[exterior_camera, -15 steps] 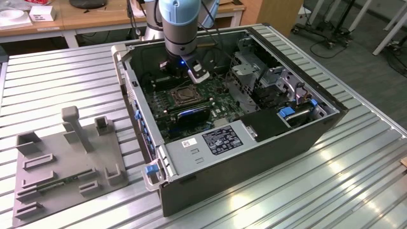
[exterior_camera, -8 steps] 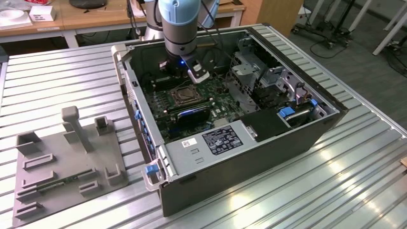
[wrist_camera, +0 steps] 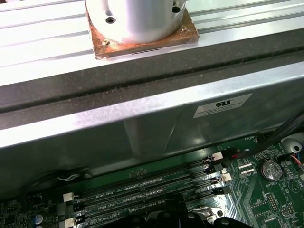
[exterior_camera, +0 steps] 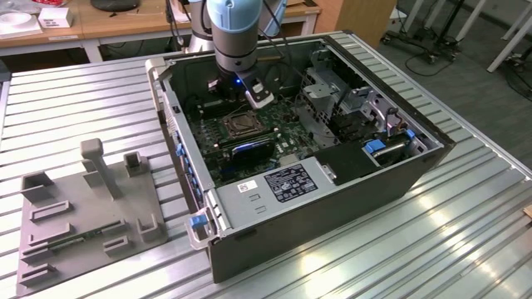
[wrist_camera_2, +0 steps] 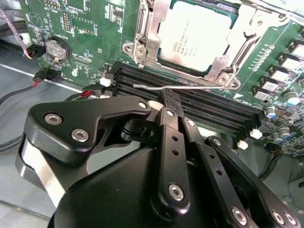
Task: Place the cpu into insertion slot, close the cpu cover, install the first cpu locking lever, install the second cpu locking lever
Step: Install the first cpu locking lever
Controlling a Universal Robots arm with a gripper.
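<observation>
Sitting in the slot (wrist_camera_2: 134, 49) under the lowered cover (wrist_camera_2: 244, 33), the cpu (wrist_camera_2: 197, 38) faces you. Your gripper (wrist_camera_2: 169, 100) pinches a thin lever (wrist_camera_2: 145, 86) just above the memory slots (wrist_camera_2: 213, 114), which crowd its fingertips. A coin cell (wrist_camera_2: 56, 49) lies well apart.

The robot's arm (exterior_camera: 237, 59) showed a pale blue joint cap (exterior_camera: 235, 15) over grey housing, a blue light (exterior_camera: 239, 80) glowing at its wrist; its matte black gripper (wrist_camera_2: 170, 102) was studded with silver screws (wrist_camera_2: 175, 191).
</observation>
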